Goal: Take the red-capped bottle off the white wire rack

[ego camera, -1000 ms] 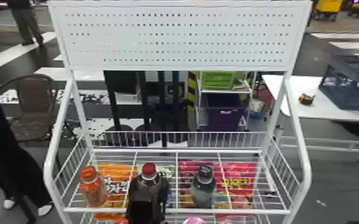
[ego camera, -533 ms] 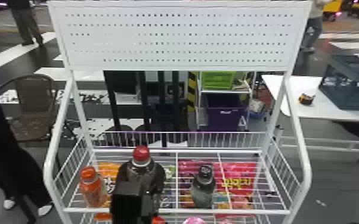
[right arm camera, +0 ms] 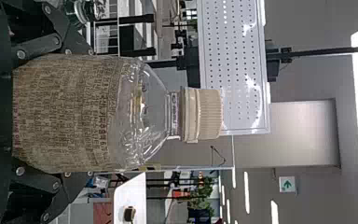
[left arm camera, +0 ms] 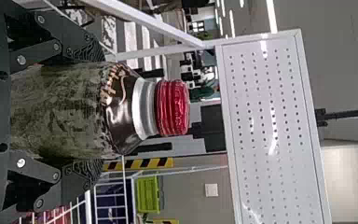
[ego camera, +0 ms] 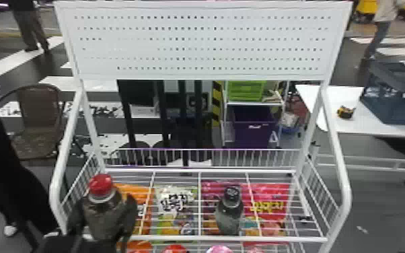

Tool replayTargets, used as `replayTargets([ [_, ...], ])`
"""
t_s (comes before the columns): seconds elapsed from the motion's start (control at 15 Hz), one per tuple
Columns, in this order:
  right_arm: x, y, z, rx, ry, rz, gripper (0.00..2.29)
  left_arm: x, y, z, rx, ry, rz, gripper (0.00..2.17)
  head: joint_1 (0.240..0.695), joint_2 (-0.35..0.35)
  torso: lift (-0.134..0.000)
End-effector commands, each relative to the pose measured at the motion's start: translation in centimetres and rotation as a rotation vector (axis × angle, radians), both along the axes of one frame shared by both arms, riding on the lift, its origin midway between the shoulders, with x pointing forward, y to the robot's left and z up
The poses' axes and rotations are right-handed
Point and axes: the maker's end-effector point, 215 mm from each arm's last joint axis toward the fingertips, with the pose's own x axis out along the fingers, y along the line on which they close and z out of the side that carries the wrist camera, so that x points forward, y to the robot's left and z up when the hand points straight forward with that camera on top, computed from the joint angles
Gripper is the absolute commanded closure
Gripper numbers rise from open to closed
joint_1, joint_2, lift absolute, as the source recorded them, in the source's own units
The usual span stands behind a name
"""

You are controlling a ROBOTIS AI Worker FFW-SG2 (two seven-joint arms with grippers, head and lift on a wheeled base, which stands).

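In the head view my left gripper (ego camera: 101, 218) is at the lower left, around the dark red-capped bottle (ego camera: 106, 215), in front of the left end of the white wire rack (ego camera: 265, 239). The bottle stands upright and hides the rack's left front corner. In the left wrist view the left gripper (left arm camera: 86, 112) is shut on the red-capped bottle (left arm camera: 65, 109), one finger on each side, below the red cap. In the right wrist view the right gripper (right arm camera: 77, 114) is shut on a clear bottle (right arm camera: 140, 116) with a beige cap and a printed label.
A dark-capped bottle (ego camera: 229, 212) stands on the rack right of centre. Colourful snack bags (ego camera: 269, 202) lie below the wires. White side rails (ego camera: 341, 188) flank the rack, and a perforated panel (ego camera: 198, 40) rises at its back. More round tops show at the bottom edge.
My left gripper and the red-capped bottle have moved left and closer to the camera, now covering the spot where an orange bottle showed. The dark-capped bottle has stayed put.
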Motion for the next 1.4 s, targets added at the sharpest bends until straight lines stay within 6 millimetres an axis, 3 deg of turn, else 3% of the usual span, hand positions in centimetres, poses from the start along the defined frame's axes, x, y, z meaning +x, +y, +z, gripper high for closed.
replayTargets([
  [0.0,0.0,0.0,0.1,0.001,-0.004,0.001,0.84,-1.2,3.6,1.1,-0.030,-0.028,0.021,2.00,0.499,0.000,0.000],
  [0.4,0.1,0.3,0.6,-0.002,-0.012,0.004,0.84,-4.5,4.3,3.3,-0.068,-0.090,-0.005,2.00,0.499,0.000,0.000],
  [1.33,-0.6,0.5,1.1,-0.010,-0.015,0.007,0.84,-4.9,3.8,3.3,-0.084,-0.093,-0.017,2.00,0.499,0.000,0.000],
])
